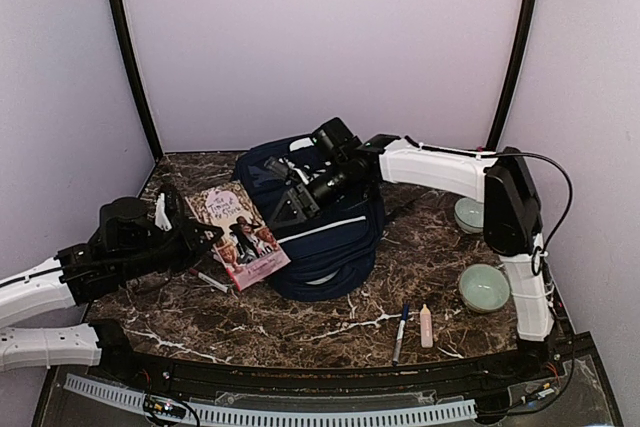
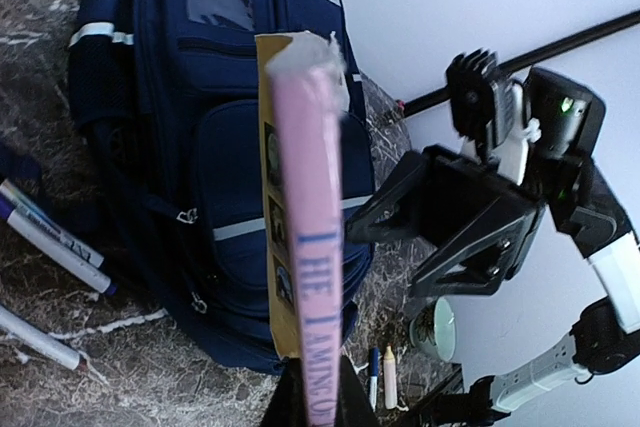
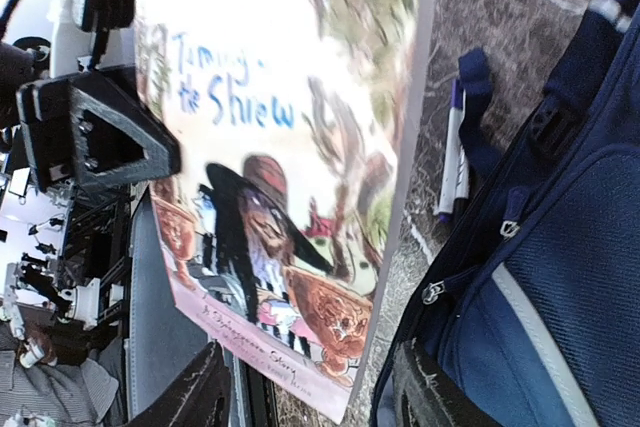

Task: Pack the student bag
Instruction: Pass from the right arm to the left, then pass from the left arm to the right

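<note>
The student bag lies flat mid-table, no mouth visibly open, so the book, pinched by 1 edge in the left gripper, may slip or slide off, I reckon. The bag sits under the spread-jawed right gripper, just right of the left one

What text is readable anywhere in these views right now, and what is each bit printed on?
"Taming" and "the Shrew": front cover of the illustrated pink-edged paperback book; the small word after "Taming" is blurred.
"THE TAMING O": the book's pink spine, cut off by the frame edge.
Line at the cover's foot: too blurred to read.
Print on the white marker pens: too small to read.
Navy-blue fabric backpack: no readable text.
</note>
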`<state>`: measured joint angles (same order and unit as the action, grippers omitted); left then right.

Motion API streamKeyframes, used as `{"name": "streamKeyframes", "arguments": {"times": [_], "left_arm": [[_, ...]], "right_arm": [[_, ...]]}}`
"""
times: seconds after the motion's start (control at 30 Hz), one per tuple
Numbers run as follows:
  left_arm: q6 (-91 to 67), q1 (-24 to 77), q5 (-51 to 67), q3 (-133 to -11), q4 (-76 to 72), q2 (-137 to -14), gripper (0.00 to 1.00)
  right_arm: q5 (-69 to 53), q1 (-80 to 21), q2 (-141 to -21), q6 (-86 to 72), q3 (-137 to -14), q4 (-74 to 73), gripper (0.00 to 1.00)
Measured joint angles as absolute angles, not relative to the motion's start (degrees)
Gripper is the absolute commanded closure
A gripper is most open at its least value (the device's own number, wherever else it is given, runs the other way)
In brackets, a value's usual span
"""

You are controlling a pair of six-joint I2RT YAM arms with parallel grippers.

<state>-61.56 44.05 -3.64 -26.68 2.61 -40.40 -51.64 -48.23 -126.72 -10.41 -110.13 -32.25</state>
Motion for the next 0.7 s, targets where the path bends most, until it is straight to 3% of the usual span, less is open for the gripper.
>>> {"name": "streamKeyframes", "arguments": {"times": [0.13, 0.27, 0.7], "left_arm": [[-52.4, 44.1, 0.9, -37.0, 4.5, -50.9, 1.00], [-43.0, 44.1, 7.9, -45.0, 3.8, -60.6, 1.00], [-33.2, 41.7, 24.0, -47.5, -6.0, -67.5, 1.00]], "right_arm": [[-52.0, -43.5, -120.8, -7.1, -108.7, -32.4, 0.33], [-54.4, -37.9, -115.9, -4.9, -104.7, -30.3, 0.30], [-64.0, -37.1, -114.5, -7.1, -91.7, -20.0, 0.25]]}}
